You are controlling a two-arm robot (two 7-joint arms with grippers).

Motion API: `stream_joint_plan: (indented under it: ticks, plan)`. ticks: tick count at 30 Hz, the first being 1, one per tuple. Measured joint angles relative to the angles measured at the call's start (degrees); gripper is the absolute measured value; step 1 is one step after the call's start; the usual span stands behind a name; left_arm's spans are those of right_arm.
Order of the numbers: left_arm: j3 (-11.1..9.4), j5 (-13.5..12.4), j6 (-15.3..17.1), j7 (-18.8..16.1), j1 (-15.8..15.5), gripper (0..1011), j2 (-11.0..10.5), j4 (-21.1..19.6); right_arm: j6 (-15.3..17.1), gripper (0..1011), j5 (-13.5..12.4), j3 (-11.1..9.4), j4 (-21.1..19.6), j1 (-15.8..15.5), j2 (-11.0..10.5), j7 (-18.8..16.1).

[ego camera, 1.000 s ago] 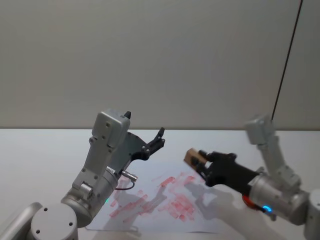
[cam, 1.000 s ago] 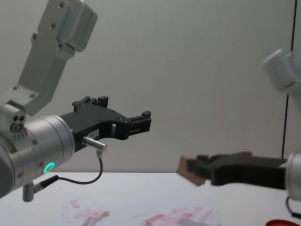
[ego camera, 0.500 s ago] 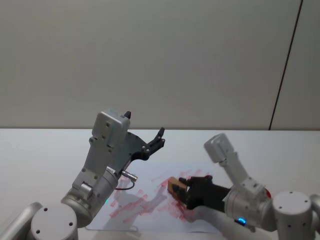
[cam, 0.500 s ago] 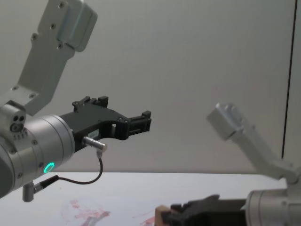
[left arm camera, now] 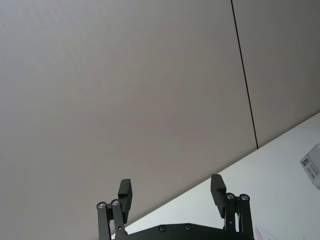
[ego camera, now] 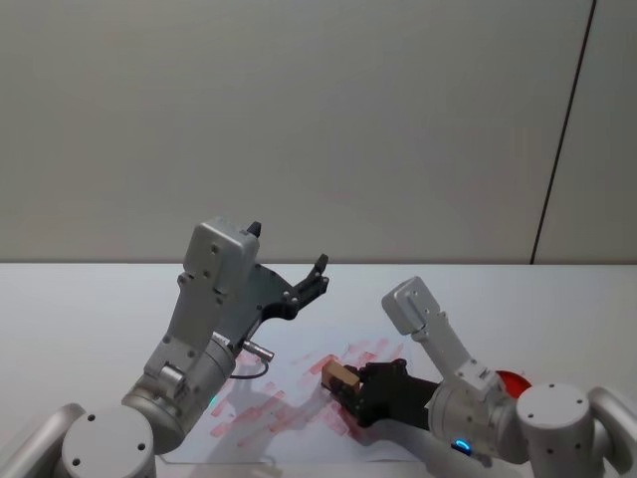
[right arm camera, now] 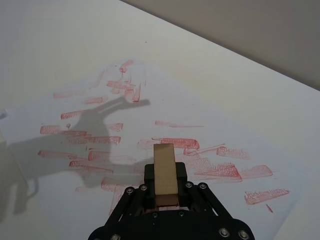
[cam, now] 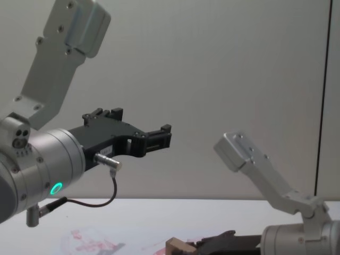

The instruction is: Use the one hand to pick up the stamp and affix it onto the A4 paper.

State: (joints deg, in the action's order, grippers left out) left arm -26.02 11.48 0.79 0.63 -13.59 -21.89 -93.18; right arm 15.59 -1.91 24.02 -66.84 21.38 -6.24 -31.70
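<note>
Dropped and swung left since a second ago, right gripper (ego camera: pixel 350 386) now sits low over paper (right arm camera: pixel 165 105), fingers clamped on stamp (right arm camera: pixel 164 172). Stamp sticks out past the fingertips, likely so its face meets the sheet before the fingers do. Contact with paper: cannot tell. Left gripper (left arm camera: pixel 170 186) parked high, fingers apart, probably just kept out of the way.
</note>
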Motion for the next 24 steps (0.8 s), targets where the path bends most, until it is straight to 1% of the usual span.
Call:
stream_joint_plan:
  ticks: [6, 11, 18, 21, 24]
  plan:
    - [0.00, 0.00, 0.00, 0.00, 0.00, 1002, 0.00, 0.00, 0.01, 224, -0.29, 0.15, 0.13, 0.08, 0.13, 0.41]
    - [0.00, 0.00, 0.00, 0.00, 0.00, 1002, 0.00, 0.00, 0.19, 224, -1.78, -0.06, -1.61, -0.35, -0.22, 0.88]
    - [0.00, 0.00, 0.00, 0.00, 0.00, 1002, 0.00, 0.00, -0.12, 224, -5.08, -1.60, -6.75, -0.92, -1.38, 1.90]
    - [0.00, 0.00, 0.00, 0.00, 0.00, 1002, 0.00, 0.00, -0.43, 224, -6.88, -2.70, -9.90, -1.44, -2.37, 2.59]
    - [0.00, 0.00, 0.00, 0.00, 0.00, 1003, 0.00, 0.00, -0.53, 224, -7.89, -3.32, -11.52, -1.85, -3.06, 3.07]
